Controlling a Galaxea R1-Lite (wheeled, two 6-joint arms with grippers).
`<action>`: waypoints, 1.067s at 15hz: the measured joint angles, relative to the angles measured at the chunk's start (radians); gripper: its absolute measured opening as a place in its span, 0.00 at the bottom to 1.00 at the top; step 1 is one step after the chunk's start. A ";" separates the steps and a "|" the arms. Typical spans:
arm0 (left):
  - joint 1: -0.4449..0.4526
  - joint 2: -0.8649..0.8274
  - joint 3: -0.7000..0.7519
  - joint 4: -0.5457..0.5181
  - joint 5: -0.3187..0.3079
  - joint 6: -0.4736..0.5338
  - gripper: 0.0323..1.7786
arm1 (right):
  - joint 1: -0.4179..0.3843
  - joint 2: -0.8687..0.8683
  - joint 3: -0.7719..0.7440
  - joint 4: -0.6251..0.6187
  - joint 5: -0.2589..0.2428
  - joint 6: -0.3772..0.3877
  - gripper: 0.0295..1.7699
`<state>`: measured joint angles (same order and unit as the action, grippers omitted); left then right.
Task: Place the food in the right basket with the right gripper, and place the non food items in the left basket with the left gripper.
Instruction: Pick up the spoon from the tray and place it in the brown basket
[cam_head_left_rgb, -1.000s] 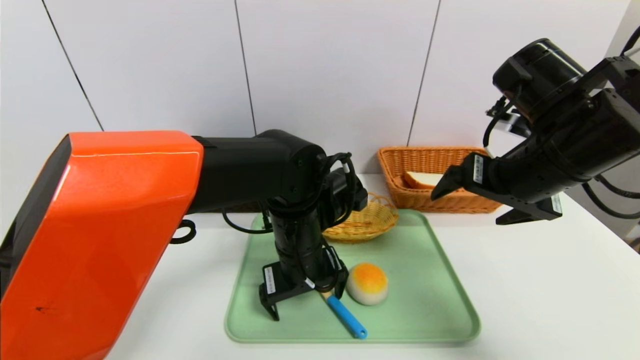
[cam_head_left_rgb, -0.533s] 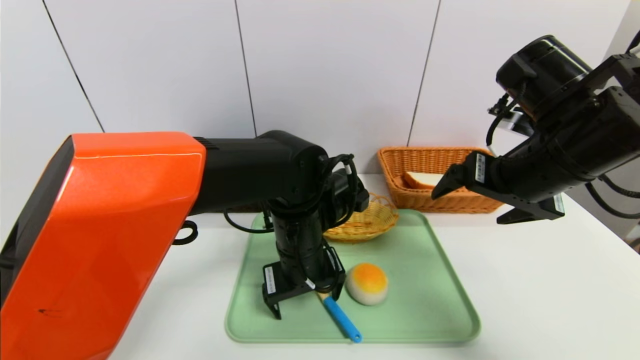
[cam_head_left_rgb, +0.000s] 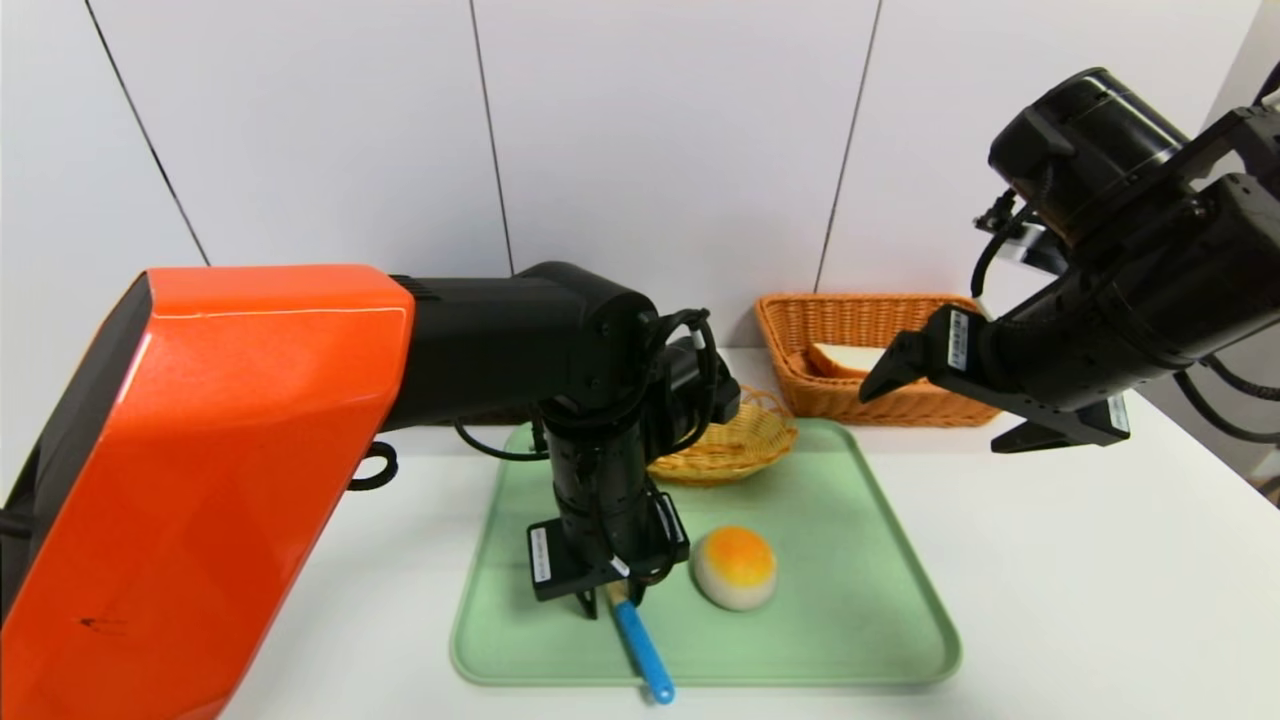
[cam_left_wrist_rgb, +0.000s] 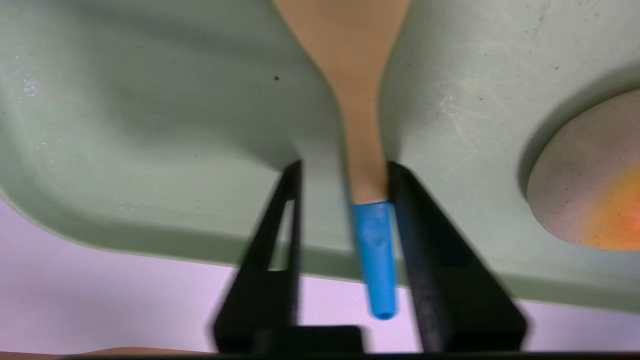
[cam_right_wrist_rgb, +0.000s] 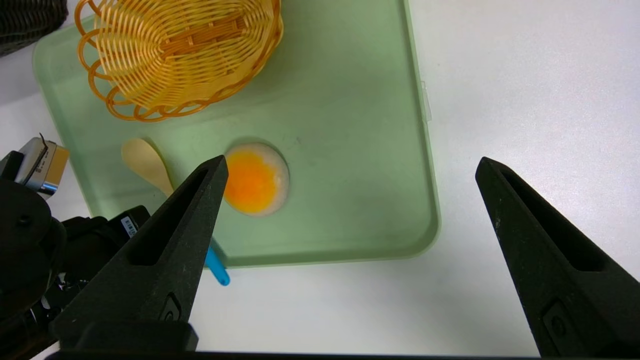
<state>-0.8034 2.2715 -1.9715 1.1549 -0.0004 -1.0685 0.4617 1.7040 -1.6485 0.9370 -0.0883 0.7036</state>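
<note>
Spoon (cam_left_wrist_rgb: 367, 135) on green tray (cam_head_left_rgb: 820, 580), white table (cam_head_left_rgb: 1050, 580); left fingers (cam_left_wrist_rgb: 420, 215) part-spread, right fingers (cam_right_wrist_rgb: 530, 225) wide.

Bright, even light is washing over the pale wall, a glossy streak is gleaming on the orange arm cover (cam_head_left_rgb: 240, 440), soft shadows are pooling on the green tray (cam_left_wrist_rgb: 200, 175), and the left gripper's fingers (cam_left_wrist_rgb: 430, 250) are blurring up close

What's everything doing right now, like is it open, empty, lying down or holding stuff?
Left end effector: partly open around spoon, one finger touching
Right end effector: wide open, above the table
Spoon: lying on tray, handle past its edge
Bun: on tray
Orange basket: holds bread
</note>
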 joint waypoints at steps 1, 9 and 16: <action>0.000 0.000 0.000 0.000 -0.001 0.000 0.07 | 0.003 -0.002 0.001 0.000 -0.007 0.003 0.97; 0.001 -0.022 0.002 0.010 -0.001 0.005 0.07 | 0.012 -0.022 0.010 0.001 -0.012 0.014 0.97; 0.002 -0.206 0.000 0.022 0.000 0.077 0.07 | 0.011 -0.019 0.015 0.000 -0.011 0.012 0.97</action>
<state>-0.8013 2.0651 -1.9711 1.1772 -0.0004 -0.9915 0.4732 1.6855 -1.6336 0.9366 -0.0994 0.7157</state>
